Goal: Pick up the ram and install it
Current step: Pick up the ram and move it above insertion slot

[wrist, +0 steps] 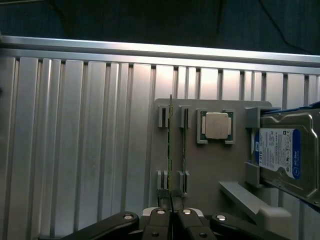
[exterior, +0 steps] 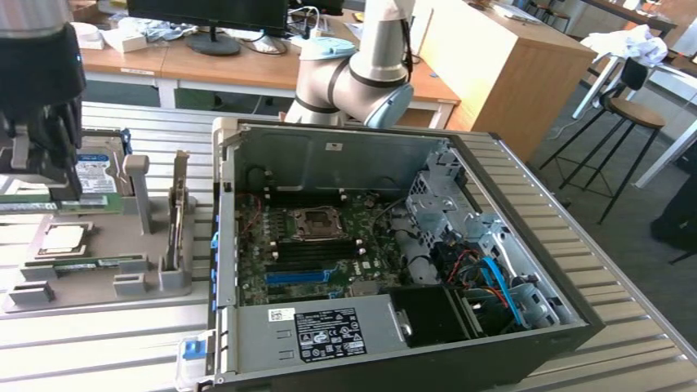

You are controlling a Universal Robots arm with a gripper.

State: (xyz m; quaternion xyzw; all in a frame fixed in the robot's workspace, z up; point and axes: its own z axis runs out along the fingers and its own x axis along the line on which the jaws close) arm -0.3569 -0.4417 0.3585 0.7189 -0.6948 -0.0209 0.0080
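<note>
Fingers (wrist: 162,219) pressed together, tips at one end of the ram (wrist: 170,145), which hangs from them over the grey holder (wrist: 210,165), where a second stick (wrist: 183,150) stands. On the worktop (exterior: 109,343), the holder lies at nine o'clock from the open computer case (exterior: 326,155).

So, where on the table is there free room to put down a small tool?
Bare table slats lie between the tray and the near edge, and a strip runs beside the case on the exterior view's right. The tray is crowded: ram, processor, drive, with the gripper over it.
</note>
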